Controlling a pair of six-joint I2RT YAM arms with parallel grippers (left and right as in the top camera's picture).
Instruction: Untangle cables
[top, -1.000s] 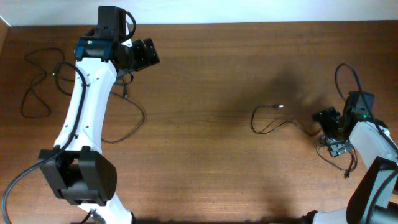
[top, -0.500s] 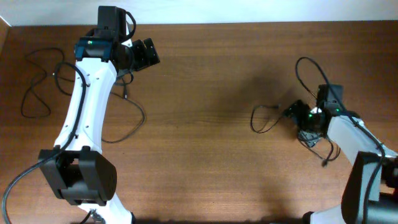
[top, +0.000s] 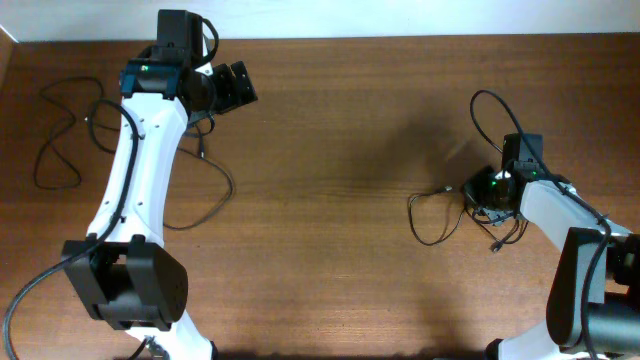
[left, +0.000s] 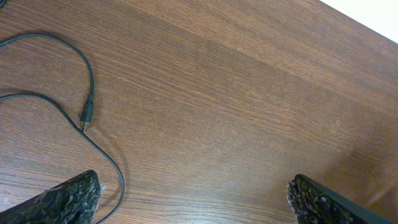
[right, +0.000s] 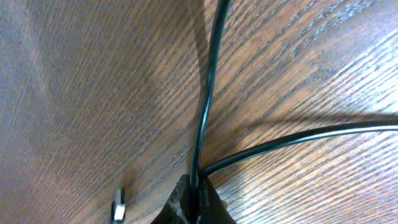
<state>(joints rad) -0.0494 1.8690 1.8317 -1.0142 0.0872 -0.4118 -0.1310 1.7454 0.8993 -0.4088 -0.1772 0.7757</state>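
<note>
Three thin black cables lie apart on the wooden table. One cable (top: 38, 170) loops at the far left. A second cable (top: 230, 185) curls under my left arm, and its plug (left: 87, 116) shows in the left wrist view. My left gripper (top: 240, 85) (left: 193, 208) hangs open over bare wood, with that cable passing by its left finger (left: 62, 202). The third cable (top: 412, 215) lies at the right. My right gripper (top: 474, 190) (right: 196, 193) is shut on this cable (right: 208, 93) low at the table, its silver plug tip (right: 118, 205) just beside the fingers.
The right arm's own thicker black cable (top: 480, 105) arcs above its wrist. My left arm's white links (top: 135, 170) stretch across the left part of the table. A pale wall edge runs along the table's far side (top: 400, 20).
My right gripper moved left to the cable's end and shut on it. That cable's loop shifted slightly and sagged lower. The left arm has not moved.
</note>
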